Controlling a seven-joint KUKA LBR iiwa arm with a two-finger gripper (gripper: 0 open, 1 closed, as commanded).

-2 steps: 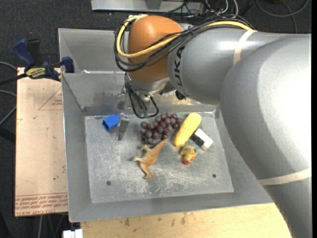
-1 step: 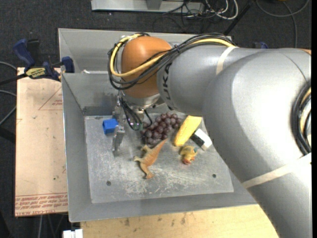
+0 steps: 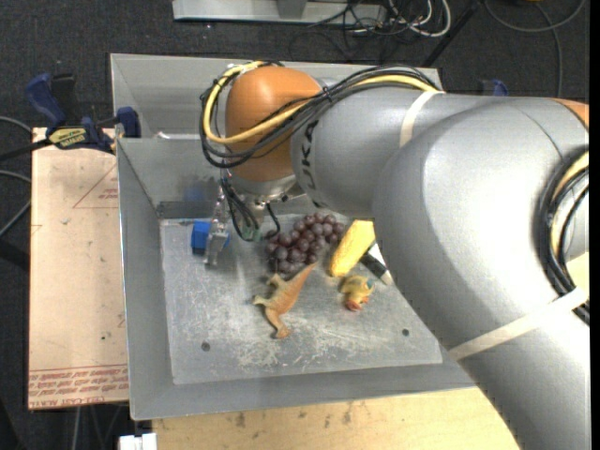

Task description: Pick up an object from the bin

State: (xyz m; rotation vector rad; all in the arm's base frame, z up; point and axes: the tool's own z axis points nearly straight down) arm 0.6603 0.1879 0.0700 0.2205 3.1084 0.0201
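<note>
My gripper (image 3: 219, 244) hangs low over the left part of the bin floor, under the orange wrist cover. A small blue block (image 3: 200, 237) lies right beside its left fingertip, touching or nearly so. A bunch of dark purple grapes (image 3: 304, 237) lies to the gripper's right. Below the grapes is an orange-tan toy animal (image 3: 284, 298) on its side.
A yellow corn cob (image 3: 352, 247) leans next to the grapes, with a small red and yellow fruit (image 3: 355, 294) and a dark stick-like thing (image 3: 376, 267) near it. The arm covers the bin's right side. Bare floor lies along the front and left.
</note>
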